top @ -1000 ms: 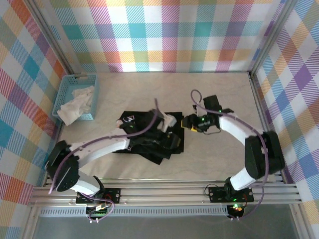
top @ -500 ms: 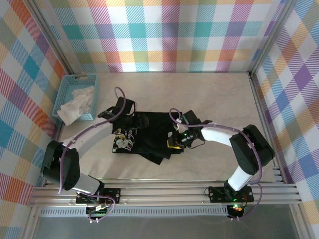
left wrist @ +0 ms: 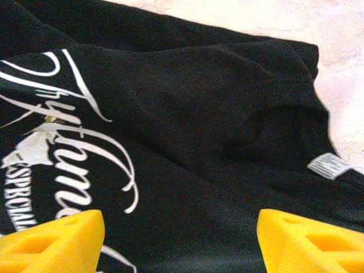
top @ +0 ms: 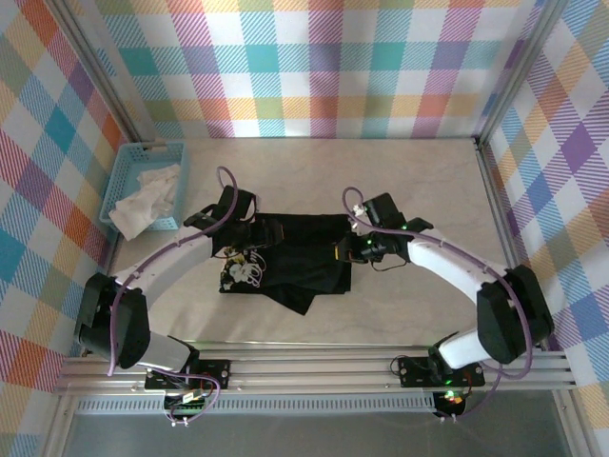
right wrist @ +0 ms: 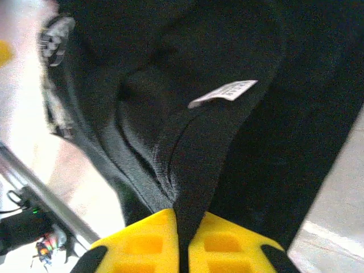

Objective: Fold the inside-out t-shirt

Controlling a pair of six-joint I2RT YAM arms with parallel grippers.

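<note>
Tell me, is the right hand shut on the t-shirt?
Shut on it: the right hand pinches a ridge of the black t-shirt between its yellow fingers.

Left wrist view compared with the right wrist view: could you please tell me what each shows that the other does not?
Left wrist, not right: the pale script print on the large black cotton t-shirt, with the left hand open above it. Right wrist, not left: the right hand shut on a fold of that shirt. Both: the black fabric and its small white label.

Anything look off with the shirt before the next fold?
The t-shirt lies uneven: a pointed flap juts out from its near edge, so the outline isn't square. No spill or tear visible.
</note>
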